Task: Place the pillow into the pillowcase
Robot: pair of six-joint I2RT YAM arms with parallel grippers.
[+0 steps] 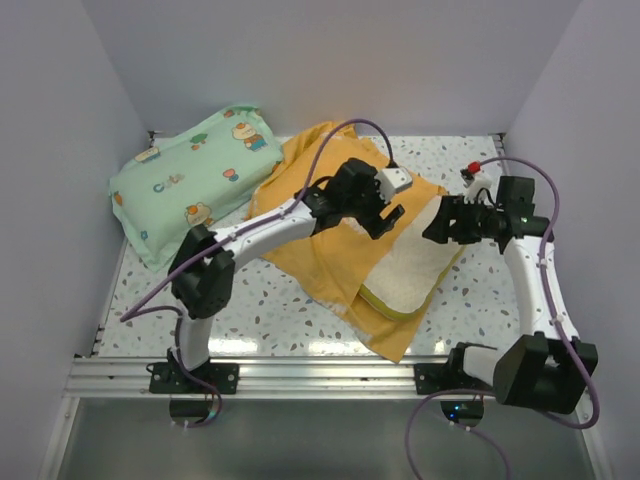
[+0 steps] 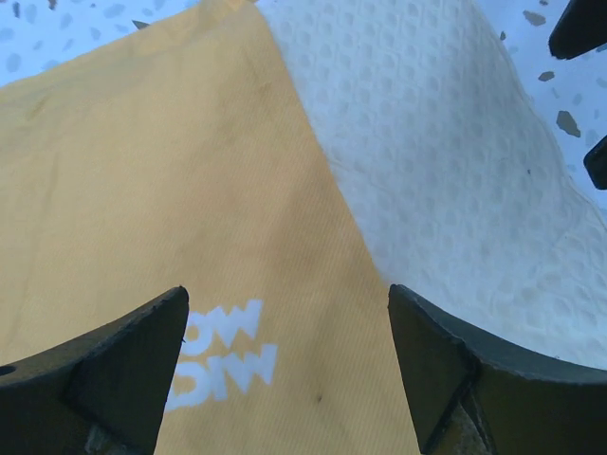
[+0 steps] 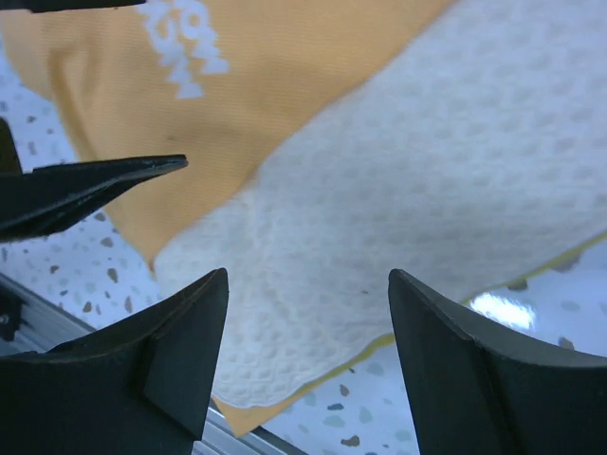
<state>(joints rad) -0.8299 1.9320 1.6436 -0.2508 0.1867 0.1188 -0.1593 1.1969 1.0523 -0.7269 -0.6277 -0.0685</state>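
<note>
The orange-yellow pillowcase (image 1: pixel 310 240) lies spread across the middle of the table. The cream pillow (image 1: pixel 415 265) rests on it toward the right. Orange cloth covers the pillow's left side and shows under its near edge. My left gripper (image 1: pixel 385 208) hovers open above the seam where the pillowcase (image 2: pixel 142 171) meets the pillow (image 2: pixel 446 142), with nothing between its fingers (image 2: pixel 123 370). White lettering (image 2: pixel 223 355) shows on the cloth below. My right gripper (image 1: pixel 440 222) is also open and empty, hanging over the pillow (image 3: pixel 427 171) near its yellow-green edge, with the pillowcase (image 3: pixel 285 76) beyond.
A mint-green cartoon-print pillow (image 1: pixel 190 180) lies at the back left against the wall. A small red connector cap sits on my right gripper's wrist. An aluminium rail (image 1: pixel 300 375) runs along the near table edge. White walls enclose three sides.
</note>
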